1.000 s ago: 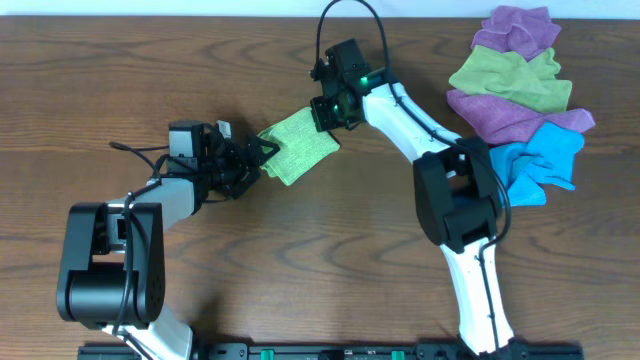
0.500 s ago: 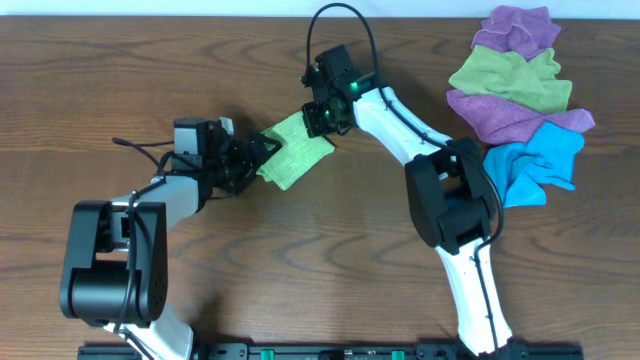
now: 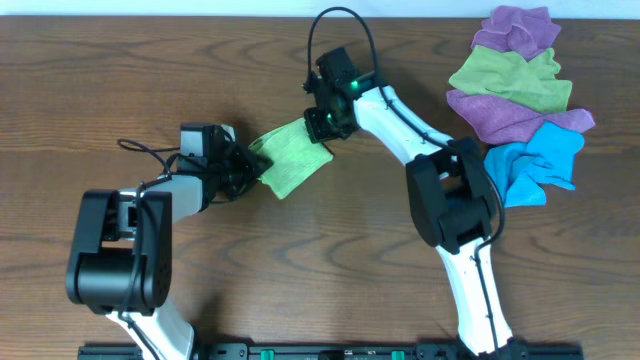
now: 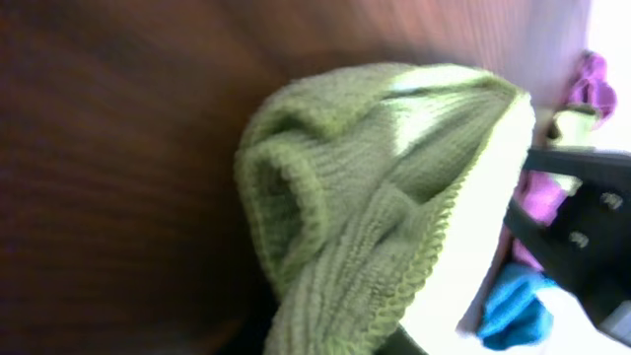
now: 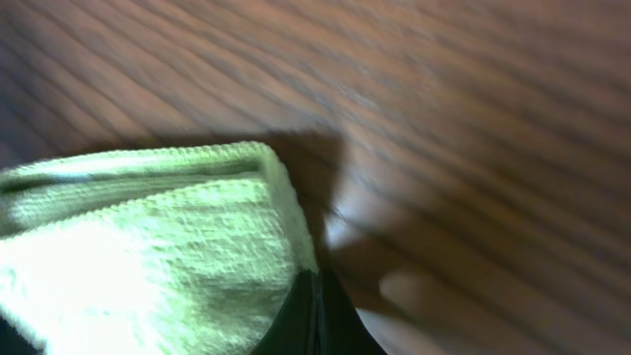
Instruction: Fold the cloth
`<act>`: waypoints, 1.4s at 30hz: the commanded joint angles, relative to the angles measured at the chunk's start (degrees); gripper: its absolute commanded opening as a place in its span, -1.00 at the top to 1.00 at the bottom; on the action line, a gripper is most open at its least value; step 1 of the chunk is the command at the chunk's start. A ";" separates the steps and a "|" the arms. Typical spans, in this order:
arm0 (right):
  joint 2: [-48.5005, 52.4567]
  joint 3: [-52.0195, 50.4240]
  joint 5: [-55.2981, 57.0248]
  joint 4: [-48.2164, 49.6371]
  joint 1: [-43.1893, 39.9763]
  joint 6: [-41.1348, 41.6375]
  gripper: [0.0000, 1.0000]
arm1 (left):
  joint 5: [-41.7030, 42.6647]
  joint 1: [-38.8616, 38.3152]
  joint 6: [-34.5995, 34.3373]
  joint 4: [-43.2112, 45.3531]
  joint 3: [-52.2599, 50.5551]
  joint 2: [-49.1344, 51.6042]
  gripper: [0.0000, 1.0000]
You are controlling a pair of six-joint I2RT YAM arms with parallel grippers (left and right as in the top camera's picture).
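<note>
A light green cloth (image 3: 292,160), folded small, hangs between my two grippers at mid table. At its left edge my left gripper (image 3: 250,166) is shut on the cloth. In the left wrist view the bunched cloth (image 4: 375,197) fills the middle of the frame. My right gripper (image 3: 322,124) is shut on the cloth's upper right corner. The right wrist view has its dark fingertips (image 5: 315,301) pressed together at the cloth's edge (image 5: 148,247), with shadow on the wood beneath.
A pile of purple and green cloths (image 3: 520,75) lies at the back right, with a blue cloth (image 3: 540,165) just in front of it. The right arm's white links (image 3: 410,120) run from the cloth toward that pile.
My left gripper is still closed on the cloth's left edge. The right gripper shifted slightly left and toward the front with the cloth's corner.
</note>
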 commanded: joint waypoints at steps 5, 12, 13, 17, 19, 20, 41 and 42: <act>0.57 10.05 -0.24 -8.70 -4.22 -2.43 0.97 | -3.34 -0.31 0.15 -0.20 -1.73 2.64 0.88; 0.57 22.71 5.77 -21.84 -6.56 -6.14 0.97 | -0.96 -0.15 -2.32 4.72 1.03 2.29 0.88; 0.57 24.90 6.93 -24.17 -6.75 -7.21 0.98 | -0.96 -0.15 -2.36 4.72 2.23 2.10 0.88; 0.57 33.81 15.91 -33.44 -6.84 -8.79 0.97 | -1.05 -0.15 0.00 4.35 9.18 1.33 0.89; -0.04 37.53 17.86 -36.63 -6.93 -8.92 0.98 | -1.31 -0.15 2.47 1.68 14.08 1.20 0.88; -0.79 38.34 17.77 -37.00 -7.10 -8.90 0.97 | -1.90 -0.15 3.78 -0.61 16.48 1.18 0.88; -22.05 37.94 17.42 -41.09 -21.31 -11.47 0.97 | -31.89 6.14 23.37 -37.62 48.87 1.05 0.89; -22.05 37.94 17.42 -41.11 -21.94 -11.47 0.97 | -31.71 7.32 23.39 -37.00 48.87 1.05 0.89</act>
